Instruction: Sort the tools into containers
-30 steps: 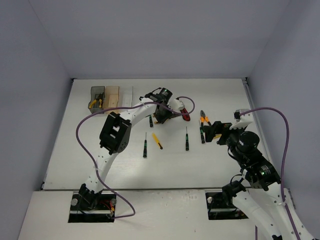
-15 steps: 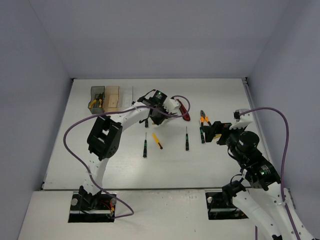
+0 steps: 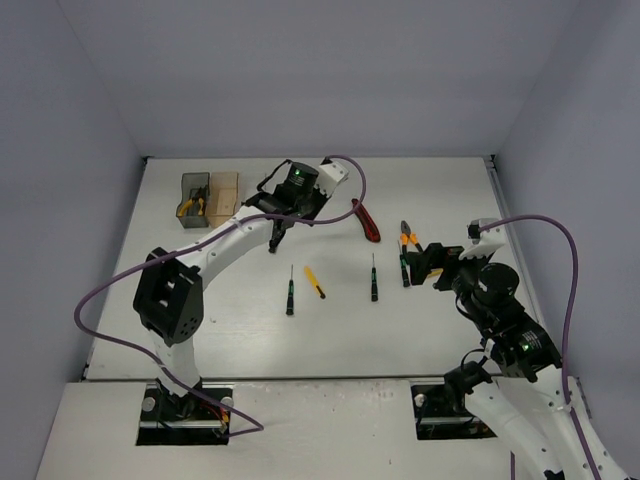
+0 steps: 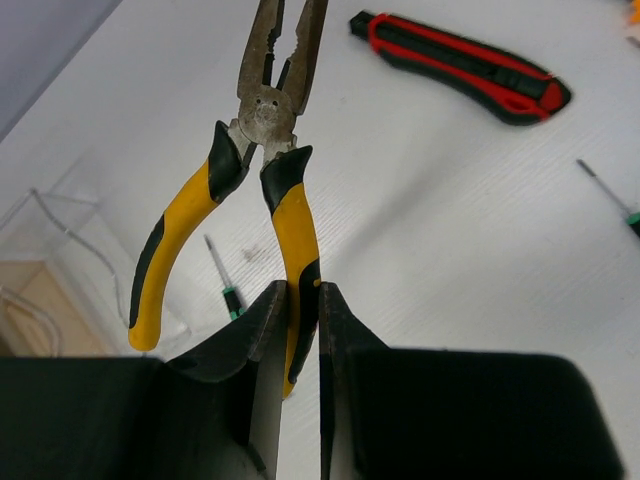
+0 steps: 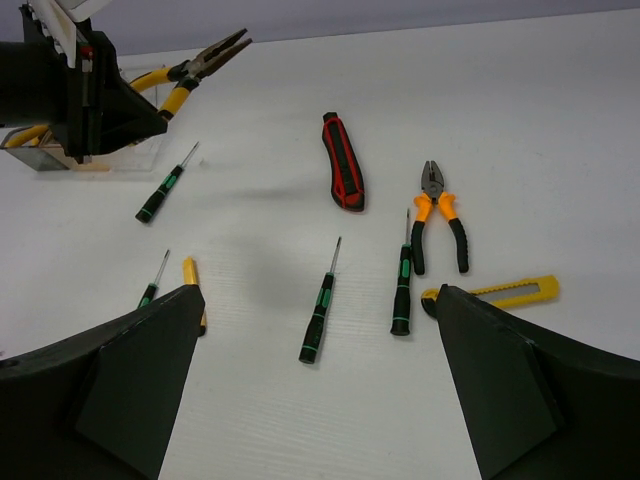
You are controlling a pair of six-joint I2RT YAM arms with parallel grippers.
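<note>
- Left wrist view: the left gripper (image 4: 300, 335) clamps one handle of the yellow pliers (image 4: 268, 110), raised off the table (image 4: 480, 230).
- Far left, the dark bin (image 3: 194, 178) holds another pair (image 3: 188, 208).
- Red knife (image 3: 367, 220), screwdrivers (image 3: 290, 292) and orange pliers (image 3: 407, 238) lie unsorted; the right gripper (image 3: 424, 262) gapes wide, empty.

Left end effector (image 4: 302, 295) clamped on yellow pliers (image 4: 265, 110), raised off the table, swung left toward amber bin (image 3: 225, 192).

Left arm (image 3: 222, 243) stretches far forward, left gripper (image 4: 300, 305) clamped on one pliers (image 4: 268, 110) handle (jaws nearly touching); right arm (image 3: 512, 338) bent, right gripper (image 5: 315, 300) spread wide.
</note>
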